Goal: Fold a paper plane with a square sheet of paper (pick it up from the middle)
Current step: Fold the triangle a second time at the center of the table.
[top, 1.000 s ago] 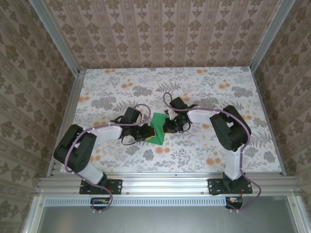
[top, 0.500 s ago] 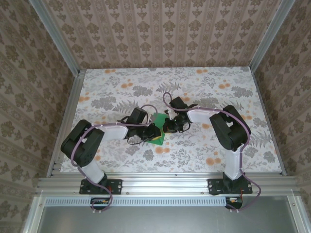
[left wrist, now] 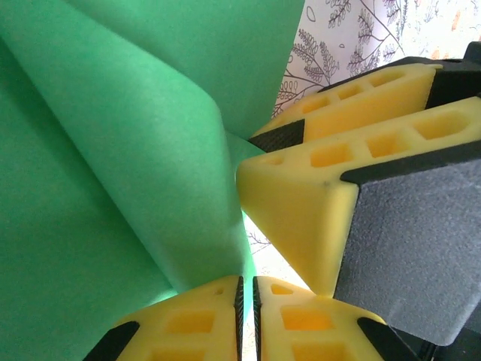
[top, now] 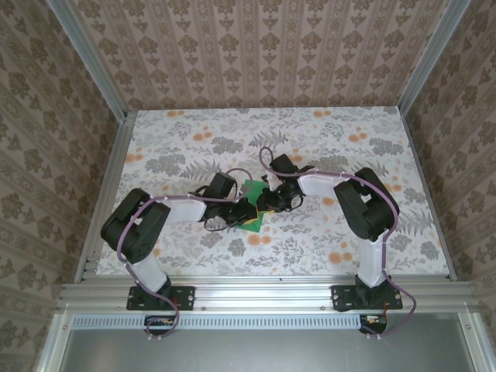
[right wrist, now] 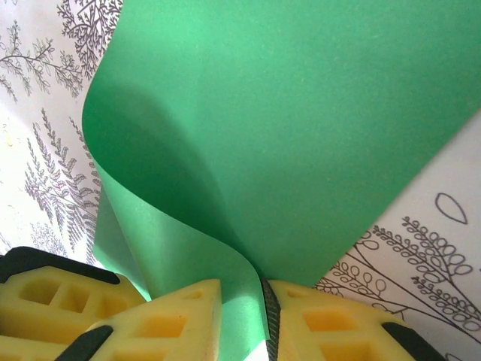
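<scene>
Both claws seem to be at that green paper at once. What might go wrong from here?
Tearing: if the left claw and right claw both pinch the sheet of paper close together, pulling apart could rip it.
Stray crease: the sheet is curled in a loose bend, so pressing down now may fold it crooked.
Collision: the claws sit very close and might bump.

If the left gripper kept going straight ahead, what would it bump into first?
Probably the green sheet of paper, then the right gripper, whose yellow fingers sit close ahead; depth is unclear.
</scene>
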Controlling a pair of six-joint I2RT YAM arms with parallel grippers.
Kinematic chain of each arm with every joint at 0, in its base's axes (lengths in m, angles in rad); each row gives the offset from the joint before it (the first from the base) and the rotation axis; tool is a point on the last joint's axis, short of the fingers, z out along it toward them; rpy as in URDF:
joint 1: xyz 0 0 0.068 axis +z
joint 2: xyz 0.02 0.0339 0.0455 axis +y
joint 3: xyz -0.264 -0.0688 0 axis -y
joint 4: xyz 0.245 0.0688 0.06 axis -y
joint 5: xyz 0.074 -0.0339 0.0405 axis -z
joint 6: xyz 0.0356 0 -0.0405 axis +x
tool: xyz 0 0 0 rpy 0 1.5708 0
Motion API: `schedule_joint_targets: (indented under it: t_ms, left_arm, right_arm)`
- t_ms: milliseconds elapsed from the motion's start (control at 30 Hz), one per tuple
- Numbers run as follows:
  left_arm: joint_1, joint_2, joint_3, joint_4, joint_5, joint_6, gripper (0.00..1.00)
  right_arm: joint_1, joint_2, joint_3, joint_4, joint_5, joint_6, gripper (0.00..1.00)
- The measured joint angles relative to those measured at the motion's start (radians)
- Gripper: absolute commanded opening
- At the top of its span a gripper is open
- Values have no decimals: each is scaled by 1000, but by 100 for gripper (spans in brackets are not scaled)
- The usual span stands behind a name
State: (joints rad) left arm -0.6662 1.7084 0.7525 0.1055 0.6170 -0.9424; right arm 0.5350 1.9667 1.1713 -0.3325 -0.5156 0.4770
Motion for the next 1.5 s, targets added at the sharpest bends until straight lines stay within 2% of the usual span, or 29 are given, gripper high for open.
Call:
schedule_joint_targets:
  t_ms: [500, 733, 1500]
  left_arm:
    - [0, 0, 1, 14, -8, -8, 9]
    - [1, 0, 1, 21, -14, -20, 8]
    - [-2, 21, 1, 43, -38, -64, 4]
  right_arm:
    - [-12, 0, -6, 17, -16, 38, 33]
    - [-36, -1, -35, 74, -79, 100, 36]
    - [-47, 3, -48, 98, -96, 175, 28]
